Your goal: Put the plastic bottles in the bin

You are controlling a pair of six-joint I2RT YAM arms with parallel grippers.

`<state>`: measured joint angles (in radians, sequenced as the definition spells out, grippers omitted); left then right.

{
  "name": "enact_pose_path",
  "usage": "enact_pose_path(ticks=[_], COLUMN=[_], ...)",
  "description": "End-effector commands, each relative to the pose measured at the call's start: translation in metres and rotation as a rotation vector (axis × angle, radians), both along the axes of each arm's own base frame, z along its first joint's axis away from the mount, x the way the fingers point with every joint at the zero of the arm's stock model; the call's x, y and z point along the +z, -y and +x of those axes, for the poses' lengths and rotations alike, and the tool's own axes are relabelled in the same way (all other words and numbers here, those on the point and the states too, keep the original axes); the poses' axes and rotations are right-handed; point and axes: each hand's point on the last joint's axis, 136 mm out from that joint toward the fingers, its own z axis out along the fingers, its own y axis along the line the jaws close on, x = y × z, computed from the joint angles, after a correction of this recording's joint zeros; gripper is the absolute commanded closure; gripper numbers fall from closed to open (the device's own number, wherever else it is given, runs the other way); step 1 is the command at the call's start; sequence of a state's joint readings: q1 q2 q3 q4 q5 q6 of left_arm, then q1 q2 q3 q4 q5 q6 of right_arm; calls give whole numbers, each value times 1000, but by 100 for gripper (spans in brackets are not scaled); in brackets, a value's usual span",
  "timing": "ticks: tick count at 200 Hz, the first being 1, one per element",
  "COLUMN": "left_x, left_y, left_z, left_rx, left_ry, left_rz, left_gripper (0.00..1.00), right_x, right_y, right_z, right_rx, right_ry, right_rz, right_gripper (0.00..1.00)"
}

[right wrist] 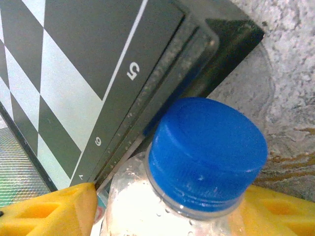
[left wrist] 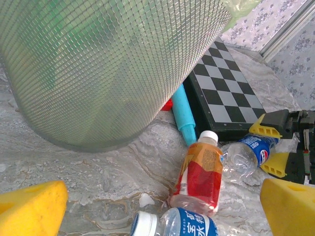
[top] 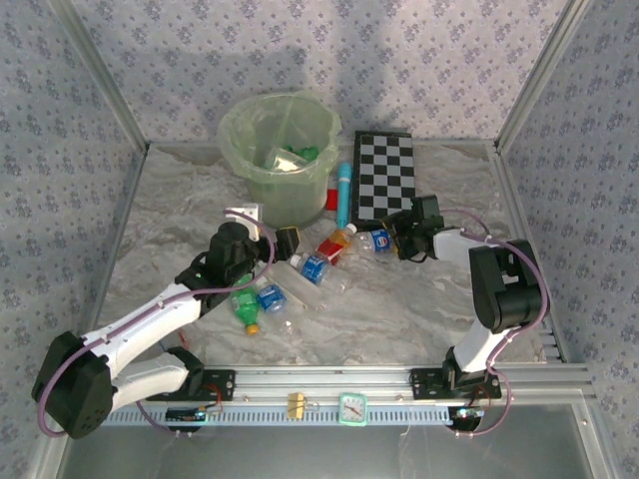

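The bin (top: 280,150) stands at the back, its mesh wall (left wrist: 98,69) close in the left wrist view, with green bottles (top: 300,155) inside. My right gripper (top: 401,239) is closing on a clear blue-capped bottle (right wrist: 206,147) lying beside the checkerboard; its yellow fingers (left wrist: 268,129) flank that bottle (left wrist: 246,152). My left gripper (top: 272,235) hangs open over the table. Below it lie a red-labelled bottle (left wrist: 199,172) and a blue-labelled, white-capped bottle (left wrist: 182,223). A green bottle (top: 245,307) and another blue-labelled one (top: 272,297) lie nearer the left arm.
A black-and-white checkerboard (top: 384,175) lies right of the bin. A teal tube (top: 342,192) and a small red block (top: 330,200) sit between them. Patterned walls and metal rails close in the table on three sides.
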<state>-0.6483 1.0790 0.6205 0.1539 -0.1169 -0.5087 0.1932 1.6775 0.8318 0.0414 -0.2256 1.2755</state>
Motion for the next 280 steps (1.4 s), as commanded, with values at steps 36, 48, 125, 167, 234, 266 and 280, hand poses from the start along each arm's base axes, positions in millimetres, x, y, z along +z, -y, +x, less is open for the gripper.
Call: enact_pose_path(ticks=[36, 48, 125, 167, 234, 266, 280], left_x=[14, 15, 33, 39, 30, 18, 14], left_y=[1, 2, 29, 67, 126, 148, 153], left_z=[2, 2, -2, -7, -18, -23, -23], left_rx=[13, 10, -123, -310, -556, -619, -629], left_ry=[21, 19, 27, 1, -112, -161, -172], left_rz=[-38, -39, -88, -137, -167, -136, -132], left_gripper=[0, 0, 0, 0, 0, 0, 0], right_x=[-20, -18, 52, 104, 158, 173, 176], right_y=[12, 13, 17, -1, -54, -75, -83], right_z=[-8, -6, 5, -1, -21, -26, -29], right_rx=[-17, -12, 104, 271, 524, 595, 620], right_ry=[-32, -16, 205, 350, 509, 554, 566], right_rz=[-24, -19, -60, -59, -40, -18, -8], right_gripper=[38, 40, 53, 56, 58, 59, 59])
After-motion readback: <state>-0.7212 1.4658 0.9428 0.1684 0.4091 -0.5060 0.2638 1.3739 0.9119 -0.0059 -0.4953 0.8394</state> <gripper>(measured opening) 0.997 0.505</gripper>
